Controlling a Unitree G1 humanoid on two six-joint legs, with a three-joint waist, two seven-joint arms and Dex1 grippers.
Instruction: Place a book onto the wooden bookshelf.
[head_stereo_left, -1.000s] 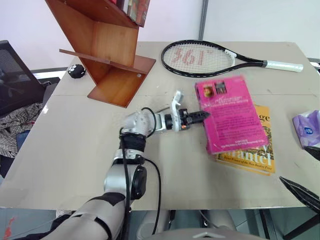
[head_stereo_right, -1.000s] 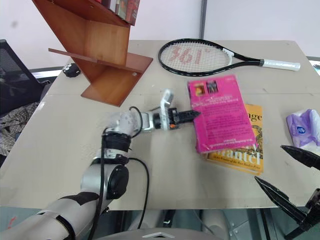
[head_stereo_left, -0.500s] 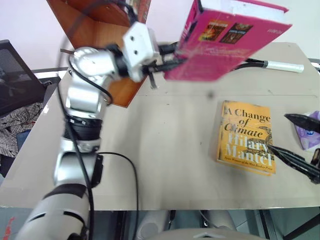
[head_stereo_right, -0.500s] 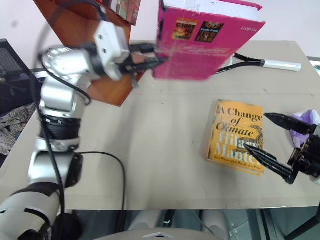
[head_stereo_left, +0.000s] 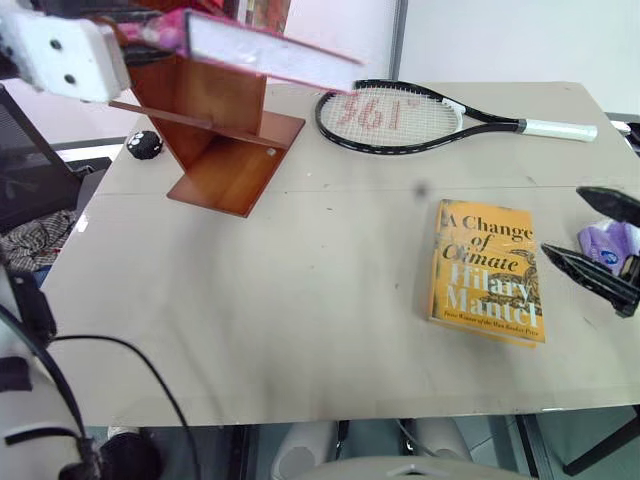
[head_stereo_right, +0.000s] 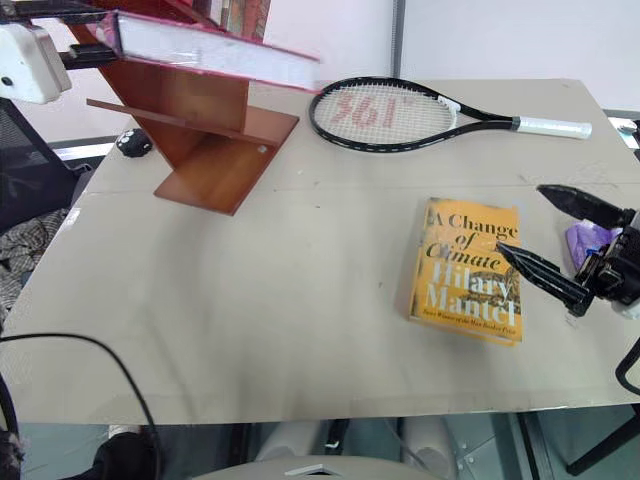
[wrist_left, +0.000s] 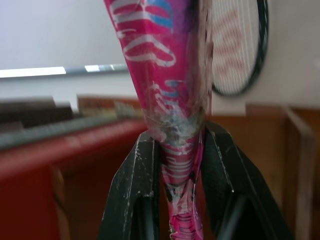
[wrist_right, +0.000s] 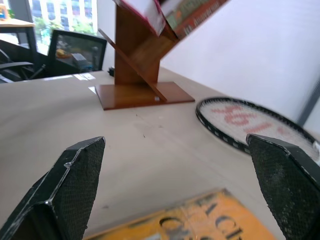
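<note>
— Head views? Which way did things lie?
— Saw left hand (head_stereo_right: 75, 50) clenched on the book (head_stereo_right: 215, 55), long axis level, held high against the wooden bookshelf (head_stereo_right: 215, 150). Right hand (head_stereo_right: 570, 245) splayed, empty, well apart over the bench (head_stereo_right: 250, 300).
— Left wrist?
— Showed fingers (wrist_left: 132, 195) pinching the book's edge, shelf boards just behind.
— Right wrist?
— Faced the bookshelf across the bench.

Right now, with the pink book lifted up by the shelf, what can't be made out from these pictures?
- The book: its cover text is motion-blurred in the left wrist view; the eye views show mostly its page edge.
- The wooden bookshelf: its upper boards are cut off by the top edge of both eye views.
- The purple packet: partly hidden behind the right gripper; its print is too small.
- The small black object beside the shelf: too small to identify.
</note>
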